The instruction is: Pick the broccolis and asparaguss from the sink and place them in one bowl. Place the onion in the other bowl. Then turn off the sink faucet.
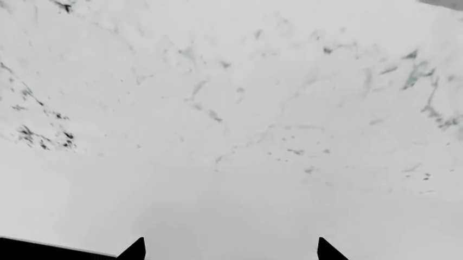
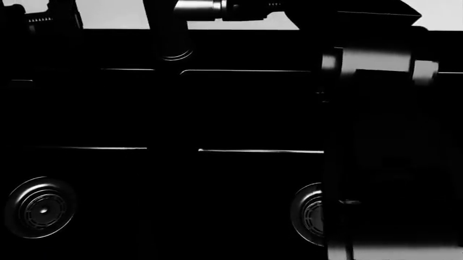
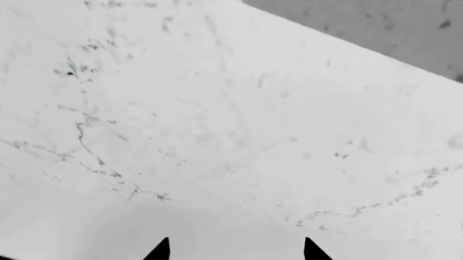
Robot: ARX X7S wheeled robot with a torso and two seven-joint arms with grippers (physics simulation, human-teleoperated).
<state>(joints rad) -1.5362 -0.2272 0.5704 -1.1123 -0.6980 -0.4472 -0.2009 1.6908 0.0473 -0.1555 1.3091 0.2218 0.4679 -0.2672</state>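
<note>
The head view is filled by the black sink, with a ribbed metal drain at the left and another drain half hidden behind my right arm. The black sink faucet rises at the back, and its steel-grey joint shows at the top. No broccolis, asparaguss, onion or bowls are in view. My left gripper is open over bare white marble. My right gripper is also open, with only marble between its tips.
White grey-veined marble counter fills the left wrist view. In the right wrist view the marble counter ends at an edge, with a grey surface beyond. Part of my left arm shows in the head view's corner.
</note>
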